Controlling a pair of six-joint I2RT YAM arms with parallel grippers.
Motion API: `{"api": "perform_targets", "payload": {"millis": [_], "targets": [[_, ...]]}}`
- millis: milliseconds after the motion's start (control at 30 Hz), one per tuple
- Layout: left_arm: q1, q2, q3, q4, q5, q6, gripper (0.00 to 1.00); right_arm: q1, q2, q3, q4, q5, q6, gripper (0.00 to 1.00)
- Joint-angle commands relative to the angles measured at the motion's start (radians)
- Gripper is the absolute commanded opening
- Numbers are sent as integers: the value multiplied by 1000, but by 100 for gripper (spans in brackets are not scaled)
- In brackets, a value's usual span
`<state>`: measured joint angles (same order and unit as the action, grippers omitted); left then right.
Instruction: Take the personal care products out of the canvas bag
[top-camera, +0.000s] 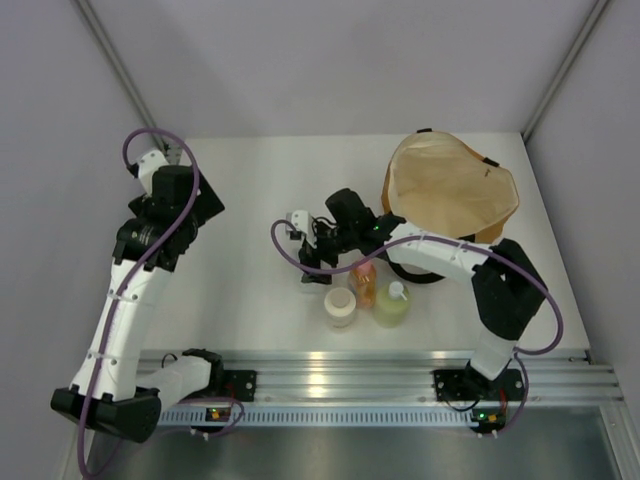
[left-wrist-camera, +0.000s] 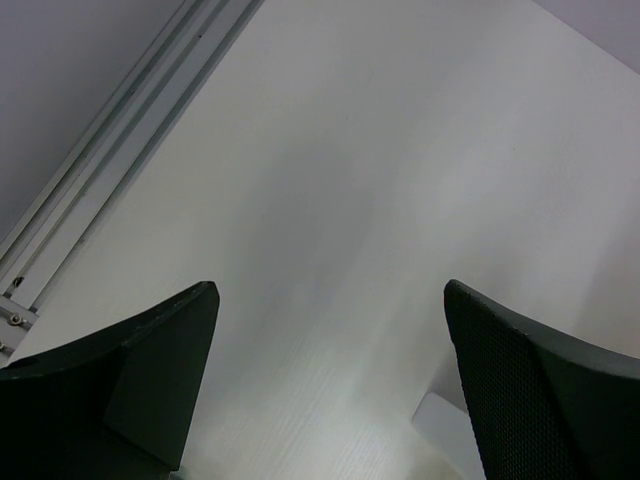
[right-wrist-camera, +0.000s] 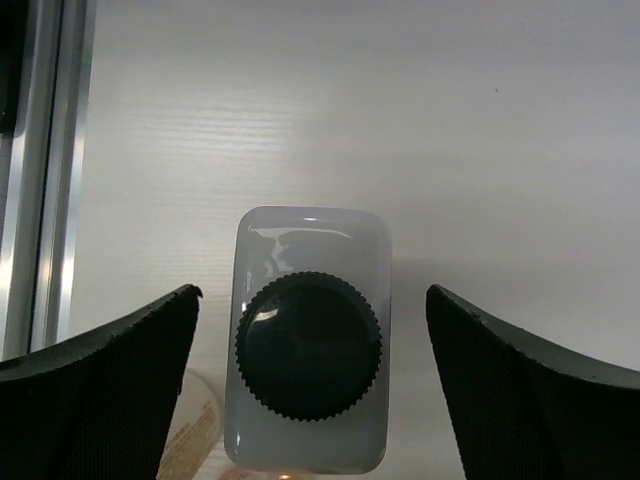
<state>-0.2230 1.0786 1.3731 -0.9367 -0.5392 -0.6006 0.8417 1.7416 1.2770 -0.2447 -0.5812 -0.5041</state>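
The whitish squarish bottle with a black cap (right-wrist-camera: 310, 345) stands upright on the white table between the fingers of my right gripper (right-wrist-camera: 312, 290), which is open with a gap on each side of it. In the top view my right gripper (top-camera: 312, 255) hovers over that bottle and mostly hides it. Beside it stand the cream round jar (top-camera: 340, 305), the orange bottle (top-camera: 364, 285) and the pale yellow-green bottle (top-camera: 391, 305). The canvas bag (top-camera: 450, 190) lies open at the back right. My left gripper (left-wrist-camera: 330, 290) is open and empty over bare table at the left.
An aluminium rail (top-camera: 400, 375) runs along the near edge of the table. A slanted frame post (left-wrist-camera: 120, 130) stands by the back left corner. The right arm's white link (top-camera: 440, 255) stretches in front of the bag. The cream jar's edge (right-wrist-camera: 195, 440) shows by my right gripper's left finger.
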Motion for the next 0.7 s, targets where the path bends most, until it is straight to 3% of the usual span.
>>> {"api": "perform_targets", "payload": {"millis": [0, 200, 333, 533, 667], "targets": [[4, 4, 43, 10, 8, 28, 98, -16, -68, 50, 91, -72, 15, 93], [4, 27, 55, 10, 94, 88, 98, -61, -145, 87, 93, -72, 82, 98], [4, 50, 60, 9, 179, 133, 98, -98, -218, 111, 94, 15, 166, 99], [4, 50, 70, 6, 231, 153, 98, -191, -350, 122, 81, 444, 490, 99], [4, 60, 122, -23, 242, 159, 98, -271, -457, 131, -42, 604, 627, 99]]}}
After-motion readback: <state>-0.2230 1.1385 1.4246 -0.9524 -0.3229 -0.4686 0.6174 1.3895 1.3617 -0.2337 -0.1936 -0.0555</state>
